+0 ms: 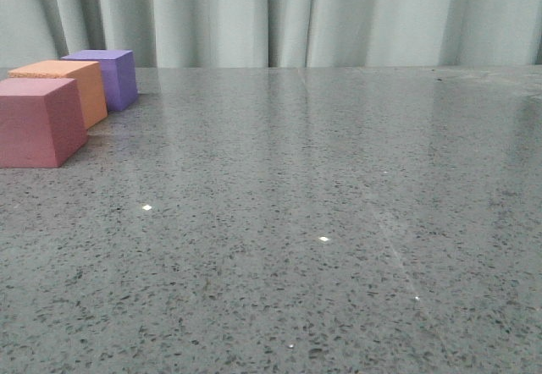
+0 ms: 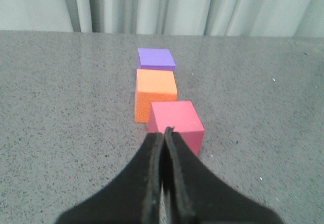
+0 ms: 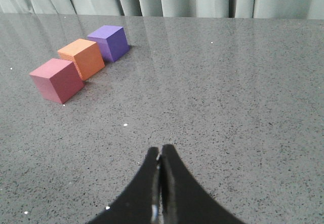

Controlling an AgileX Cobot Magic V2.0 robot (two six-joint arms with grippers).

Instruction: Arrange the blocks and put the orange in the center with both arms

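Three cubes stand in a row at the table's far left in the front view: the pink-red cube (image 1: 38,122) nearest, the orange cube (image 1: 72,86) in the middle, the purple cube (image 1: 113,74) farthest. No gripper shows in the front view. In the left wrist view my left gripper (image 2: 165,132) is shut and empty, its tips just in front of the pink-red cube (image 2: 177,121), with the orange cube (image 2: 155,95) and the purple cube (image 2: 156,59) beyond. My right gripper (image 3: 160,150) is shut and empty, well apart from the pink-red (image 3: 55,80), orange (image 3: 82,58) and purple (image 3: 108,41) cubes.
The grey speckled table (image 1: 322,222) stretches wide to the right of the cubes. A pale green curtain (image 1: 279,14) hangs behind its far edge.
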